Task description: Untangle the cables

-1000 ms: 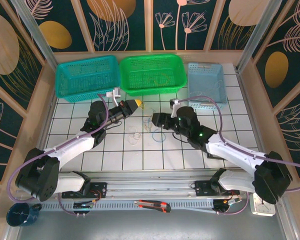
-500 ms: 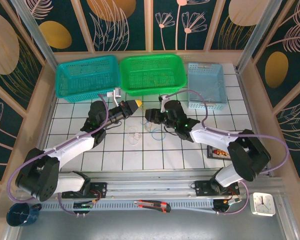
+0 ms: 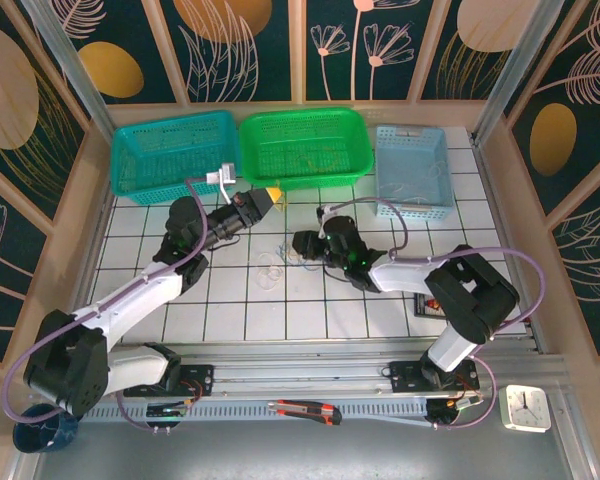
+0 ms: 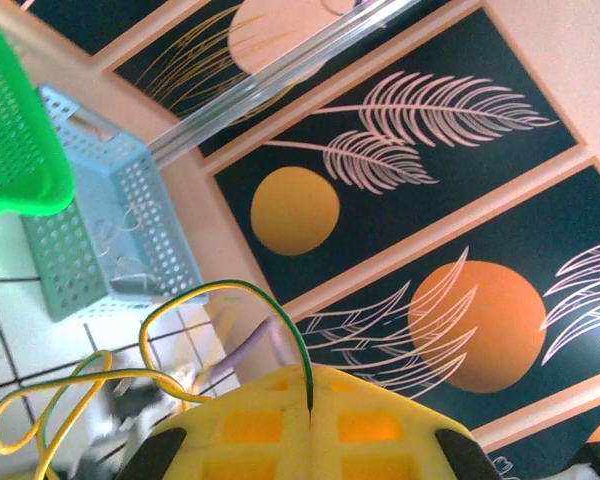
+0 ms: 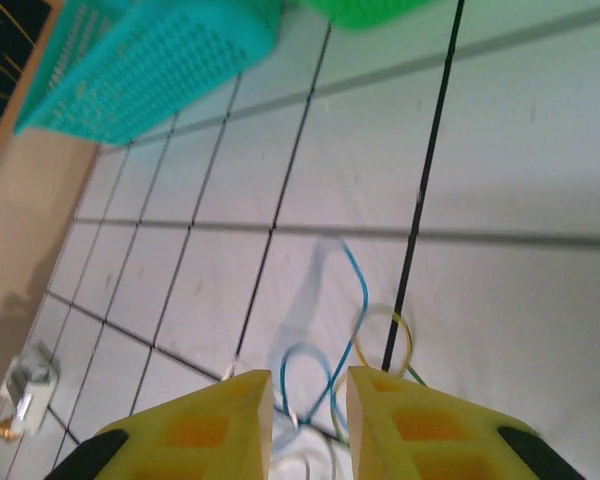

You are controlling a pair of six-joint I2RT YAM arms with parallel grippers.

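The cables point(image 3: 278, 266) lie in a loose bunch mid-table point(image 3: 230, 312), with free tiles towards me and to both sides. The far edge is walled off by baskets point(image 3: 170, 193). My left gripper point(image 3: 273, 193), pressed together on a yellow-green strand point(image 4: 220, 285), sits right at the green basket's point(image 3: 302, 182) front rim, nearer to it than a second ago. My right gripper point(image 3: 298, 243) has slid left onto the bunch, fingers slightly apart with a blue loop point(image 5: 310, 372) between them.

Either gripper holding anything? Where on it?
Left gripper pinches the yellow-green cable on its loop. Right gripper holds nothing: jaws apart over the blue cable.
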